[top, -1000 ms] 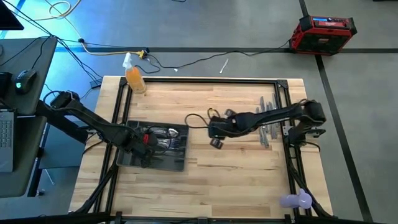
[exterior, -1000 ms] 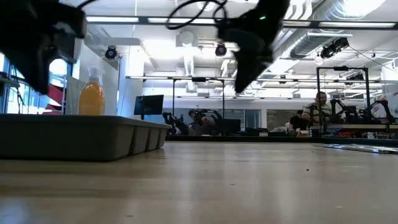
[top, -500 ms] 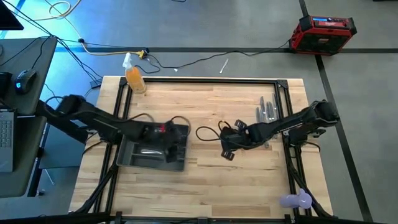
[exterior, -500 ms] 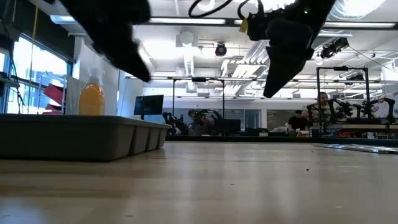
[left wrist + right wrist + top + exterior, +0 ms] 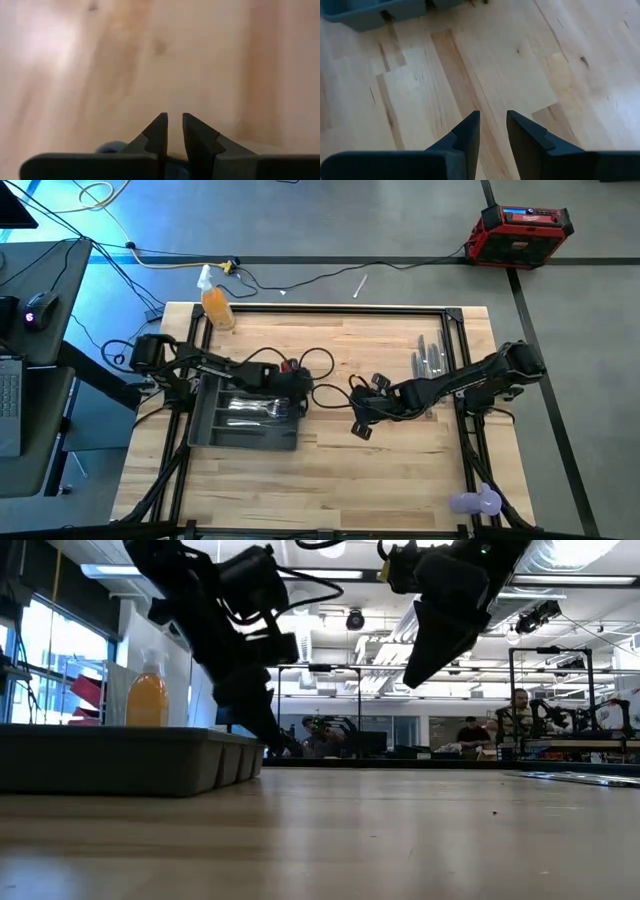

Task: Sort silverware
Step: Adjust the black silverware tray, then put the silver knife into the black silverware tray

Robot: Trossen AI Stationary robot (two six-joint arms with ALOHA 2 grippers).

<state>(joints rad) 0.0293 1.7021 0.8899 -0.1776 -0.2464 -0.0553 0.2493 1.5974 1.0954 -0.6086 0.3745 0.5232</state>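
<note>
Silverware (image 5: 432, 360) lies in a loose group on the wooden table (image 5: 340, 480), toward its right side near the far edge, close to the black frame rail; several pieces lie roughly parallel. More silverware pieces (image 5: 245, 409) rest inside the grey tray (image 5: 245, 442), which sits on the left half of the table. In the low view the tray (image 5: 120, 760) shows as a grey wall at the left, with the orange bottle (image 5: 147, 695) standing behind it; the same bottle (image 5: 216, 304) stands at the table's far left corner in the high view.

Left gripper (image 5: 300, 390) is at the tray's right end, above bare wood just beside the tray. Its wrist view shows the two dark fingers (image 5: 156, 135) standing close with a thin slit between them and nothing in that slit; the fingers are nearly together and empty.

Right gripper (image 5: 362, 420) hangs over bare wood near the table's middle, between the tray and the loose silverware, apart from both. Its fingers (image 5: 465, 137) stand a narrow gap apart, with only wood seen through the gap; it grasps nothing. A corner of the tray (image 5: 375, 12) shows farther off in that view.

A red case (image 5: 520, 232) sits on the floor beyond the table. A purple object (image 5: 477, 501) lies near the table's near right corner.
</note>
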